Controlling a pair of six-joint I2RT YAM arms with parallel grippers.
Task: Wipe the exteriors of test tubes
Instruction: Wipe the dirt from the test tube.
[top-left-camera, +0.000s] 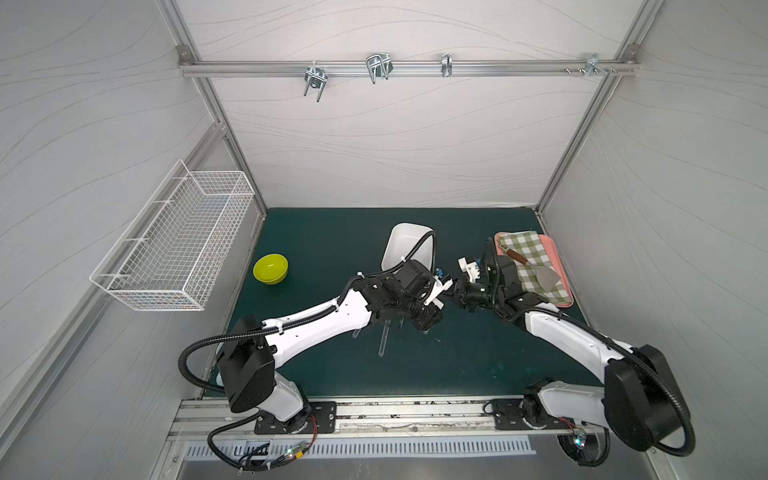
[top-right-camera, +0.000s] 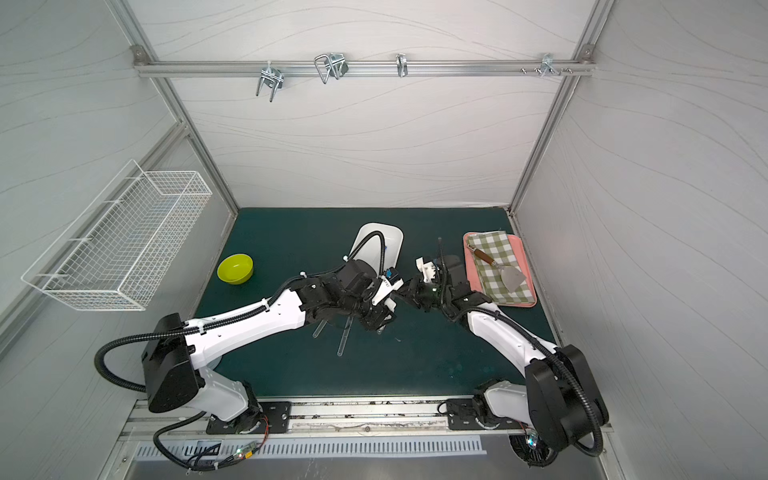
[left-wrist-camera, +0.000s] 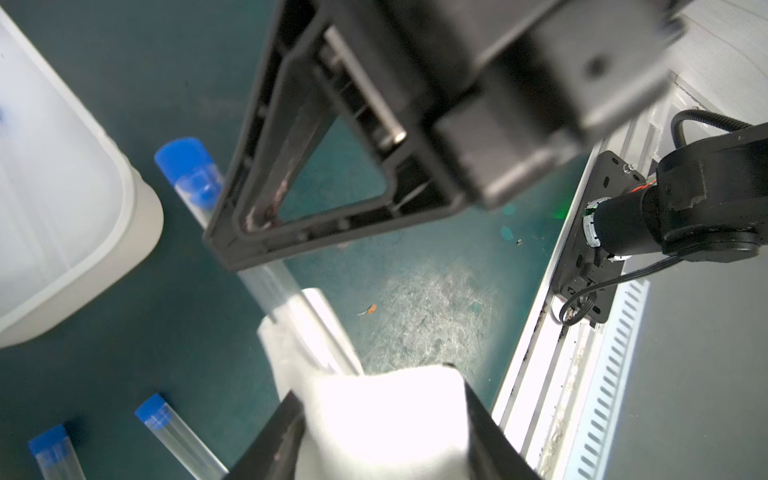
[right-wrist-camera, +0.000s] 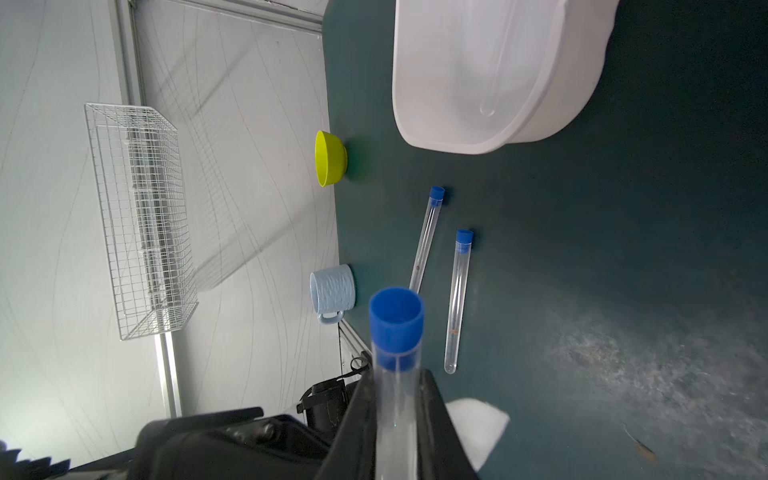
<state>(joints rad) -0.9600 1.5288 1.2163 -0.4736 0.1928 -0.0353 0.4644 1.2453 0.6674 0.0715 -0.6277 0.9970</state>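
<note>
Each test tube (right-wrist-camera: 456, 299) is seen to be clear, smooth and glossy, closed with a matt blue plastic cap (right-wrist-camera: 397, 322). The white cloth (left-wrist-camera: 382, 415) is shown soft and fuzzy. The dark green tabletop (right-wrist-camera: 623, 208) is matt and scuffed pale in patches. The white tub (right-wrist-camera: 573, 104) is smooth plastic and the yellow-green bowl (top-left-camera: 270, 268) is glossy. The basket (top-left-camera: 174, 245) is formed of white-coated wire. The spatula (top-left-camera: 530, 266) is made with a metal blade and a wooden handle.
</note>
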